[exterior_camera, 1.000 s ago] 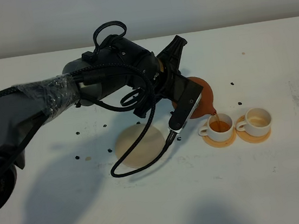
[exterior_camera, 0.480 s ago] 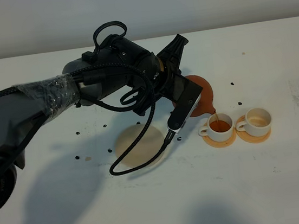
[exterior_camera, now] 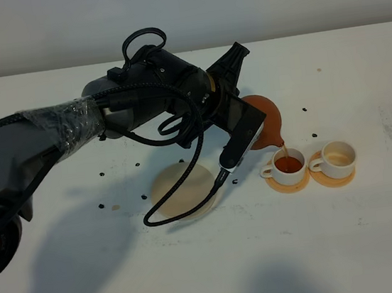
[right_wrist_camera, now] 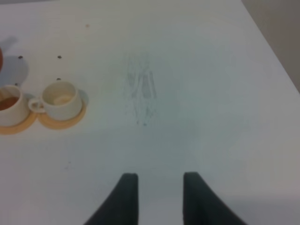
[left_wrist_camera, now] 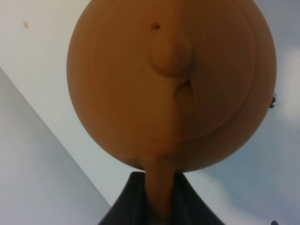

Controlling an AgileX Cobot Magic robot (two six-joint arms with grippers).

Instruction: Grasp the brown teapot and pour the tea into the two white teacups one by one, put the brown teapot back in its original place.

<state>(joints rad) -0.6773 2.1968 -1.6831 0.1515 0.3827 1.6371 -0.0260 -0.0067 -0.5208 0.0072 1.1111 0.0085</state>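
Surface: a white table (exterior_camera: 281,257) with a pale wall behind it; small dark specks (exterior_camera: 102,174) lie scattered on the top.
Left gripper (left_wrist_camera: 158,199): clenched on the loop handle of the brown teapot (exterior_camera: 267,119), one dark finger (left_wrist_camera: 129,199) on each side of the handle.
Brown teapot: held in the air just beyond the left fingertips, tipped with its spout down; the left wrist view shows the round body and the knobbed lid.
Tea stream (exterior_camera: 281,151): a thin line from the spout into the cup below.
Nearer teacup (exterior_camera: 288,166): below the spout and past the left fingertips, on an orange-tan coaster (exterior_camera: 287,185), with orange tea inside.
Farther teacup (exterior_camera: 339,157): just beside the first, on its own coaster (exterior_camera: 333,180); its cream inside shows no tea.
Beige disc (exterior_camera: 176,188): flat on the table under the left wrist, bare, partly crossed by a black cable (exterior_camera: 190,215).
Right gripper (right_wrist_camera: 159,190): fingers (right_wrist_camera: 127,199) released and apart, nothing between them, over bare table; both cups lie well apart from them.
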